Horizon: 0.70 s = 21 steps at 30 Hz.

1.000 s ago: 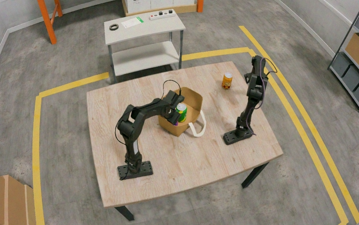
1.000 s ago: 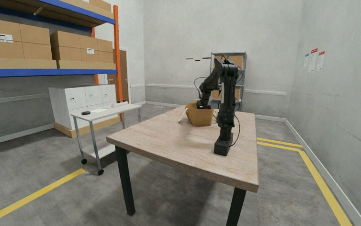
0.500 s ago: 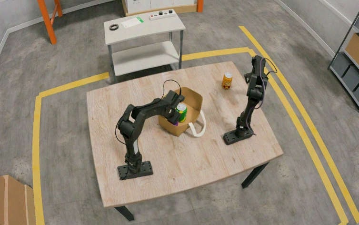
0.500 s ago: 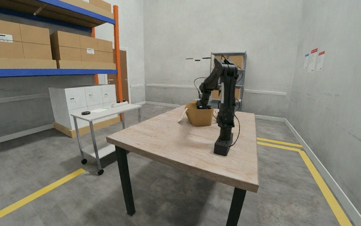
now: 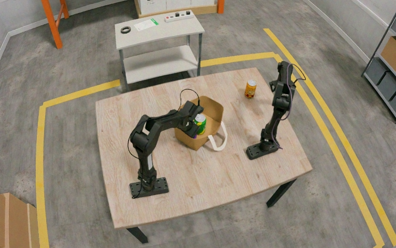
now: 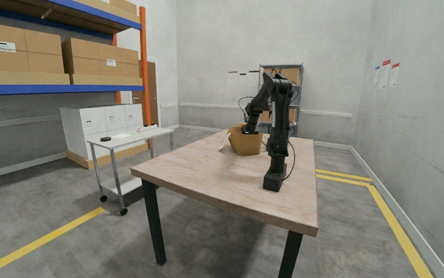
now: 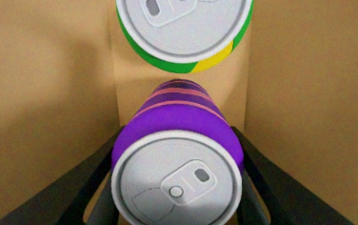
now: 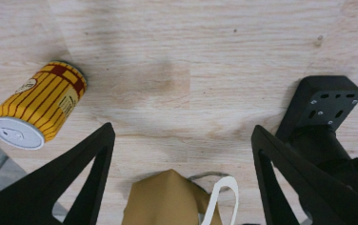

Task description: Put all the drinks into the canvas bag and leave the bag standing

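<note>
Inside the upright tan canvas bag, a green can is standing beside a purple can. The left gripper is flanking the purple can with partly spread fingers, whether clasping or freeing it being impossible to tell. The right gripper is hanging wide open, while an orange can is standing on the table.

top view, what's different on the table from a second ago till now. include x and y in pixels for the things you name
Nothing visibly changed: no drink was taken hold of or let go. The left gripper (image 5: 197, 122) (image 6: 250, 131) (image 7: 178, 132) stays around the purple striped can (image 5: 195, 136) (image 7: 178, 114); the green-and-yellow can (image 5: 201, 128) (image 7: 186, 43), tan canvas bag (image 5: 189, 143) (image 6: 245, 144) (image 7: 300, 95) (image 8: 164, 202) and orange can (image 5: 250, 89) (image 6: 241, 124) (image 8: 45, 97) stay put.
</note>
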Available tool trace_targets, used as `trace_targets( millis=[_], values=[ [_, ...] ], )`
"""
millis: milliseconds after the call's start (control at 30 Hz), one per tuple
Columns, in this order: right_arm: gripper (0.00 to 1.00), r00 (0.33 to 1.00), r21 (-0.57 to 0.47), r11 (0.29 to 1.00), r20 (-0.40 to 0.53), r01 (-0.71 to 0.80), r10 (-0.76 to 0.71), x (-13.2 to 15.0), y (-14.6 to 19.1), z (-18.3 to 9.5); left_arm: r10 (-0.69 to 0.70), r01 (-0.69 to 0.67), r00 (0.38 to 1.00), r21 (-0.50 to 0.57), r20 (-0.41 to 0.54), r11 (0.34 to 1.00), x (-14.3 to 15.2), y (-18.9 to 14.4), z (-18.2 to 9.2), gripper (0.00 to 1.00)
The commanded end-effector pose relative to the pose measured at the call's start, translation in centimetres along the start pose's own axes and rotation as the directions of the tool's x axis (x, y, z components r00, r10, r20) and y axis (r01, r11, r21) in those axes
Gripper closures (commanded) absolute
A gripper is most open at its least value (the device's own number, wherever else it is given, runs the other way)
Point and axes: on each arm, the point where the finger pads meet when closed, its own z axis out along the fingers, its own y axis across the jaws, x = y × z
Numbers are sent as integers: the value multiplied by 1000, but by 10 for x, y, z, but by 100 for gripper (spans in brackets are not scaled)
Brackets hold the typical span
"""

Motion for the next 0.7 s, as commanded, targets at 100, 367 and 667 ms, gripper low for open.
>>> trace_targets(
  millis=[100, 367, 667],
  values=[
    [0, 1000, 0, 1000, 16, -8, 8, -7, 4, -4, -2, 3, 993, -10, 119, 1000, -32, 1, -9, 30],
    [0, 1000, 0, 1000, 16, -8, 8, -7, 4, -4, -3, 3, 998, -6, 64, 1000, -10, 0, 8, 30],
    [0, 1000, 0, 1000, 16, -8, 8, -7, 4, -4, -2, 3, 992, -10, 124, 1000, -31, 1, -6, 30]
  ],
)
